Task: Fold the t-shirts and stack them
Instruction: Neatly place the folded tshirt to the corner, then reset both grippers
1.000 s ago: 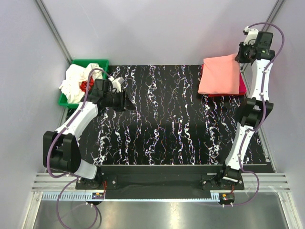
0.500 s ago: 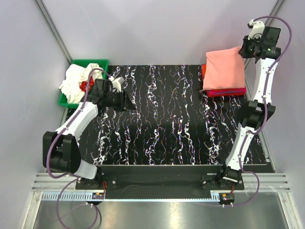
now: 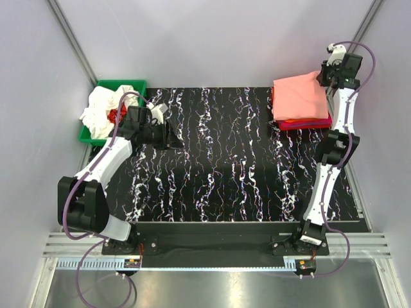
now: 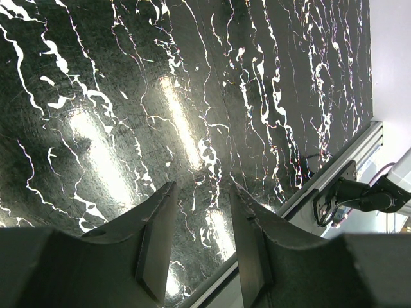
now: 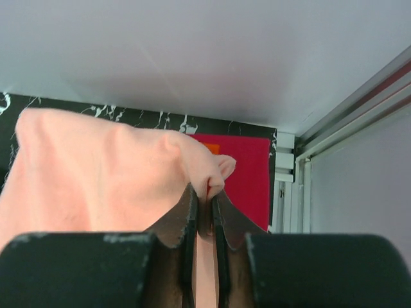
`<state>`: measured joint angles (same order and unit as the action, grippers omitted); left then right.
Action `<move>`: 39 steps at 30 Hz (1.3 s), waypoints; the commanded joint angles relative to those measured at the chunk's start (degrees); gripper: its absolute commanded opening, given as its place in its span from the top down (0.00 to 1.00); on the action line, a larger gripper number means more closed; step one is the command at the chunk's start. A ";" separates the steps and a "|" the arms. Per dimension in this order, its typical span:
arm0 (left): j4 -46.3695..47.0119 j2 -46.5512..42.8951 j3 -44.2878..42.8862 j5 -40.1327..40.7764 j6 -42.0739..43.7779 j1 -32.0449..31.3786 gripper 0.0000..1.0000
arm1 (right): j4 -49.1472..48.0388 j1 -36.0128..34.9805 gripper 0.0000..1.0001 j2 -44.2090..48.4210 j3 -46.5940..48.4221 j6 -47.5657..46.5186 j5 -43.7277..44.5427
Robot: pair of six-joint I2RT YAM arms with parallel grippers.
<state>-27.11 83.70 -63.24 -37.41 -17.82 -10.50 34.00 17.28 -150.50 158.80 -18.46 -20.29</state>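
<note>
folded salmon-pink shirt (image 3: pixel 297 96) tops the stack (image 3: pixel 307 124) far across the counter (image 3: pixel 225 160) from the green bin (image 3: pixel 119 84) — right jaws pinch its corner. left jaws hang parted, empty, beside the bin, where white and red shirts (image 3: pixel 97 106) wait unfolded.

No legible text, label, brand, number or sign appears in any view.
</note>
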 commanded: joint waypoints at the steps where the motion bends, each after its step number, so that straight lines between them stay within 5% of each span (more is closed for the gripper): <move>1: 1.89 0.50 -0.48 -1.97 0.25 0.13 0.57 | -12.35 0.21 1.00 -0.23 2.92 3.15 -2.99; 4: 1.89 0.76 -0.56 -2.67 0.16 0.13 0.57 | -15.18 0.21 0.85 -1.63 2.65 4.39 -2.22; 5: 1.89 0.67 -0.57 -2.84 0.16 0.04 0.56 | -16.58 0.30 0.60 -1.82 2.57 5.44 -1.77; 6: 1.89 0.50 -0.57 -2.67 0.25 0.13 0.56 | -17.21 0.39 0.54 -1.99 2.57 5.97 -1.77; 8: 1.98 0.06 -0.39 -1.62 0.33 0.13 0.56 | -18.35 0.48 0.51 -2.08 2.65 7.20 -2.21; 11: 1.89 0.32 -0.39 -1.96 0.25 0.13 0.55 | -18.79 0.48 0.32 -0.86 2.65 8.43 -0.80; 16: 2.06 0.85 -0.74 -2.84 0.16 0.04 0.55 | -17.83 0.39 0.26 5.81 -3.57 12.81 1.74; 24: 2.77 -0.64 -0.92 -3.46 0.07 0.13 0.54 | -10.70 -0.32 0.34 16.81 -15.87 24.61 1.40; 25: 2.85 -0.91 -0.83 -3.29 0.16 0.13 0.54 | -10.88 -0.32 0.39 17.08 -17.46 24.35 1.92; 27: 2.86 -1.69 -0.39 -3.11 0.25 0.04 0.53 | -10.62 -0.32 0.66 15.68 -16.78 24.00 1.93; 29: 2.77 -2.05 -0.13 -3.02 0.33 0.13 0.53 | -10.53 -0.23 0.73 13.13 -15.02 24.35 1.49; 39: 3.56 -3.72 0.05 -4.25 -0.10 0.13 0.49 | -12.55 -0.23 0.79 -0.58 -4.91 26.45 1.22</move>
<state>-26.48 82.08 -63.22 -39.33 -17.87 -10.50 22.70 17.26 -147.70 150.36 6.55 -19.11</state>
